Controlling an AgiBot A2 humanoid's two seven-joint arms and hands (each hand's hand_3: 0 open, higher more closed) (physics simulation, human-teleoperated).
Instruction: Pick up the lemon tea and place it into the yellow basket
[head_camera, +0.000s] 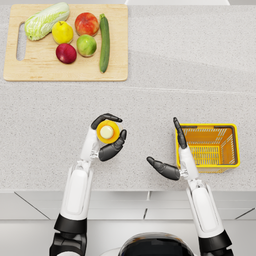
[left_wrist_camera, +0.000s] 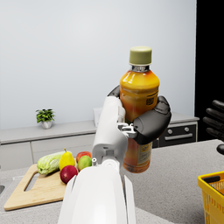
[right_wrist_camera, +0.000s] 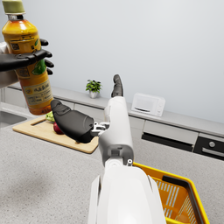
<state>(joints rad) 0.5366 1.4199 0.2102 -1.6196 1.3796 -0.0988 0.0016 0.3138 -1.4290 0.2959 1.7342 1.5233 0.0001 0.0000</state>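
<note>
Spanning the whole head view, the speckled grey desk (head_camera: 165, 75) carries a wooden cutting board (head_camera: 30, 70) with fruit and vegetables at upper left and the yellow basket (head_camera: 234, 145) at centre right. Left of centre, the left hand (head_camera: 106, 142) grips the lemon tea (head_camera: 107, 132) upright, lifted clear of the desk. Just beside the basket's left rim, the right hand (head_camera: 172, 159) hangs empty with fingers spread.
</note>
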